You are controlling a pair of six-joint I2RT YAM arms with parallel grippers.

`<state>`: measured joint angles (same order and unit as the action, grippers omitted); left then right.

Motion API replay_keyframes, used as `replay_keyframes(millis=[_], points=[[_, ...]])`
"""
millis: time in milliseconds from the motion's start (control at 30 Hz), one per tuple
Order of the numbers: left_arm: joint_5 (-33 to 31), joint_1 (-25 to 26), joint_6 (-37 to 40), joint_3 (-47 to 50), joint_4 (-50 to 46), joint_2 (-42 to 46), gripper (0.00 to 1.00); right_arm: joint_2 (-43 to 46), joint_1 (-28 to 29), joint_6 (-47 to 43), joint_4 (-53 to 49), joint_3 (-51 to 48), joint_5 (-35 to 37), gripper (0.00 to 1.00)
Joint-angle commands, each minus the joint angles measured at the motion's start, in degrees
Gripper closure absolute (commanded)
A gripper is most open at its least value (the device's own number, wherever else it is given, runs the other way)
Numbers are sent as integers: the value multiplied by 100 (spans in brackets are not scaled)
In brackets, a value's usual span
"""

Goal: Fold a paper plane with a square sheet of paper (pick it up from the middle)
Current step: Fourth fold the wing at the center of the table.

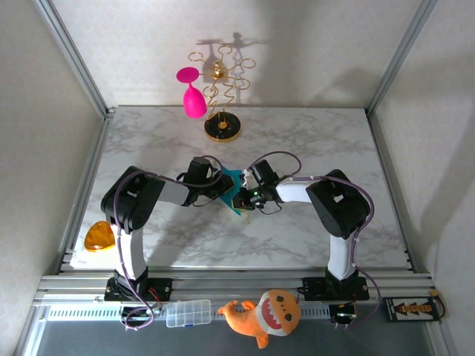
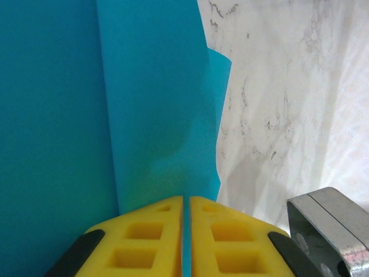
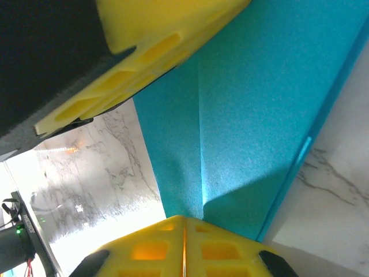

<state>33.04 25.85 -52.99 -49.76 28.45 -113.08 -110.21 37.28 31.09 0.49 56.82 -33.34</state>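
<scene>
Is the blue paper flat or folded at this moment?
Folded, at least partly: the square sheet of paper shows a straight crease and overlapping layers, pinched by the left tool and right tool.

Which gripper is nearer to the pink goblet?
Left, narrowly. The left gripper pinches the turquoise paper on the side towards the pink goblet; the right gripper pinches it just beyond, farther right.

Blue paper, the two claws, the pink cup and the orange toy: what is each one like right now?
square sheet of paper: creased and partly folded, pinched by both grippers.
left gripper: shut on the paper's edge.
right gripper: shut on the paper too.
pink goblet: upside down, apparently hanging on the gold stand.
gold stand: upright at the back.
orange plush toy: lying down, untouched.
</scene>
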Motion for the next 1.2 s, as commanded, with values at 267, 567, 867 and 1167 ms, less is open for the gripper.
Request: replay_keyframes(millis=[267,567,867,1167], points=[[-764,43,8,379,-1219,-496,88,590,52,81,-249,-228,185,90],[-746,38,-35,379,-1184,-501,88,648,128,599,249,-772,83,91],[-748,43,-40,388,-1175,-517,89,476,141,573,220,-733,166,91],[-738,42,-28,379,-1192,-500,89,907,139,412,-5,-569,427,90]])
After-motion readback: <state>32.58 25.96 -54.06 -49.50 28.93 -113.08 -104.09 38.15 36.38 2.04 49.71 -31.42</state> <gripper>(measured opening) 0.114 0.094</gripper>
